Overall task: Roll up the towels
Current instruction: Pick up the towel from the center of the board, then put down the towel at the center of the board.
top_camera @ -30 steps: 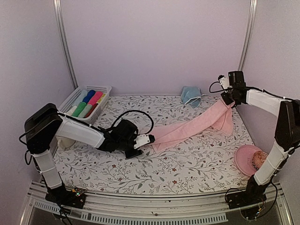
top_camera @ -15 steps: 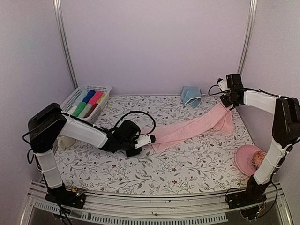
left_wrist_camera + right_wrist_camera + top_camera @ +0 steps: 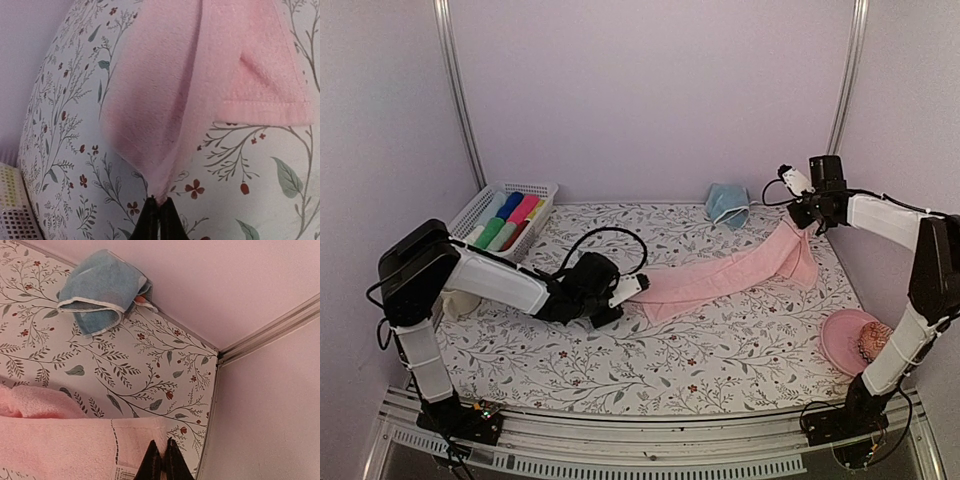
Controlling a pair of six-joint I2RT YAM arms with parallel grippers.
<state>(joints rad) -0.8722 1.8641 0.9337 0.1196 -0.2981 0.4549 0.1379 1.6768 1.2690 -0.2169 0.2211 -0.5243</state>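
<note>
A long pink towel (image 3: 720, 272) is stretched slantwise over the flowered table, from left of centre to the back right. My left gripper (image 3: 642, 286) lies low on the table, shut on the towel's near-left corner; in the left wrist view the cloth (image 3: 165, 100) narrows to a point between the closed fingertips (image 3: 159, 202). My right gripper (image 3: 807, 220) is shut on the far-right corner and holds it off the table. The right wrist view shows that corner (image 3: 100, 445), with its label, pinched at the gripper (image 3: 161, 444). A crumpled blue towel (image 3: 727, 204) lies by the back wall.
A white basket (image 3: 542, 188) of rolled coloured towels stands at the back left. A pink bowl (image 3: 840, 340) sits at the right edge beside the right arm. The blue towel (image 3: 102, 287) lies near the back right corner rail (image 3: 270, 335). Walls close in on three sides.
My left gripper has closed onto the pink towel's near corner and edged toward the back. The right gripper kept its grip and moved only slightly.
</note>
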